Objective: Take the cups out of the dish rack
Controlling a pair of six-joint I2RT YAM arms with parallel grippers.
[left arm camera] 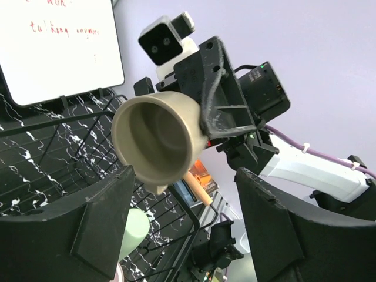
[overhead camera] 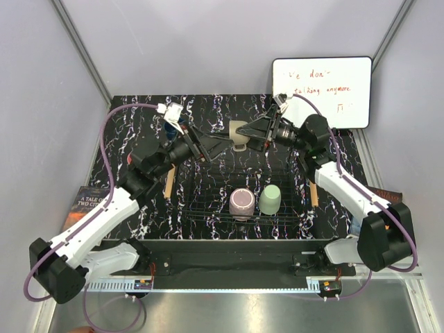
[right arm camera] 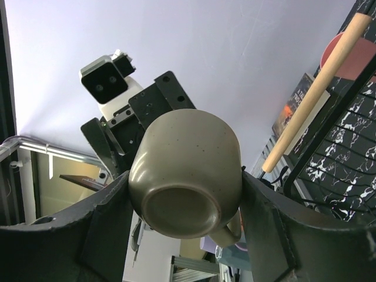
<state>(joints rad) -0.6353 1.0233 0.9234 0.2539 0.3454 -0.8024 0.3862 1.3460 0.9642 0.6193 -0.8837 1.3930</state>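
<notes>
- Right claw (right arm camera: 185,176), closest in its wrist view, is clamped on the beige cup (right arm camera: 187,170); a finger (right arm camera: 103,232) presses each side and the cup's base faces that camera
- Beige cup lies tipped on its side in the air, its open mouth turned to the left claw (left arm camera: 185,176)
- Left claw is spread wide with nothing between its fingers (left arm camera: 97,226); it sits just short of the cup's rim, and I cannot tell if they touch
- From the top view the two claws meet at the rack's (overhead camera: 208,208) 12 o'clock edge, the left arm coming in from 8 o'clock and the right from 4 o'clock
- Mauve cup (overhead camera: 241,203) stands in the rack near its 6 o'clock side
- Mint cup (overhead camera: 270,199) is just beside it at its 3 o'clock, also in the rack
- Blue cup (overhead camera: 171,130) shows in part behind the left wrist, at the rack's 11 o'clock, outside it on the black marbled surface (overhead camera: 125,135)
- Whiteboard (overhead camera: 321,91) with red writing leans at 1 o'clock
- Book (overhead camera: 87,201) lies off the surface at 9 o'clock
</notes>
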